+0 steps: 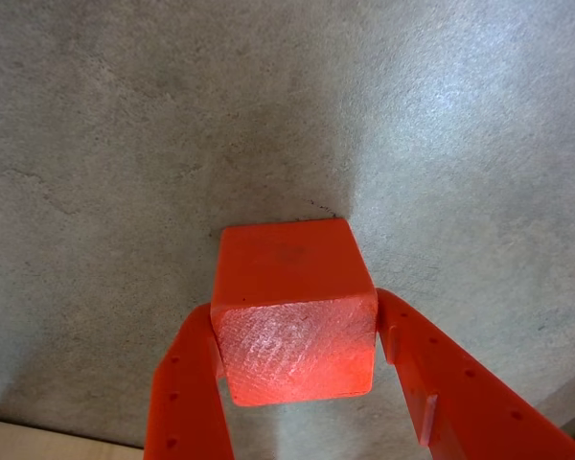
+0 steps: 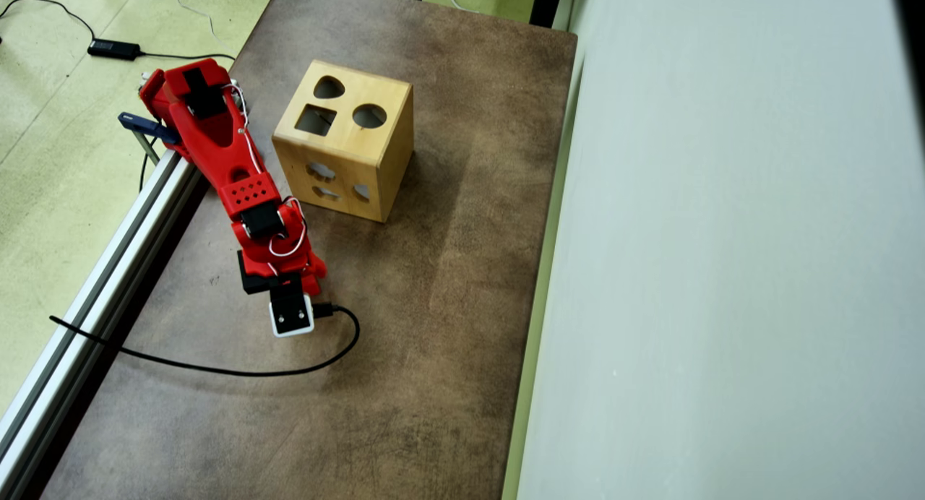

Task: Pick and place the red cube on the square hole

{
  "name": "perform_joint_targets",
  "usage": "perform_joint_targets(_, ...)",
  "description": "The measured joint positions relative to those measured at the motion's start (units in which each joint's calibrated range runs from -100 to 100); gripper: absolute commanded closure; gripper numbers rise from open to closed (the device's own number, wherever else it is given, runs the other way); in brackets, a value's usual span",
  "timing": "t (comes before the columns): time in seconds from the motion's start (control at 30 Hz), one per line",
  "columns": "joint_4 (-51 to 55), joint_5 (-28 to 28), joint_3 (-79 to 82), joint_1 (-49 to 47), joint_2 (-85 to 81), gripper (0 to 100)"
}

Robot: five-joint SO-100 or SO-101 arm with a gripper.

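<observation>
One red cube (image 1: 295, 311) sits snug between our two fingers (image 1: 196, 383), so our gripper (image 1: 297, 355) is squeezed tight on it, just over the grey table (image 1: 125, 125) and well away from the wooden box (image 2: 345, 140). We think the good way now is to lift it high, carry it slowly over the box top, turn it straight with the square hole (image 2: 315, 120), and only then let go. We count one cube, one box, and three holes on top: one square, one round hole (image 2: 369, 115), one heart-like hole (image 2: 329, 88).
</observation>
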Motion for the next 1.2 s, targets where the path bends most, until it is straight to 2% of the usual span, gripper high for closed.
perform_joint_targets(0.2,0.0,0.0,0.0,0.0,0.0,99)
perform_joint_targets(0.57,0.0,-0.3,0.0,0.1,-0.2,99)
perform_joint_targets(0.97,0.1,-10.1,0.1,0.1,-18.5,99)
perform_joint_targets(1.2,0.1,-17.9,0.1,0.1,-35.5,99)
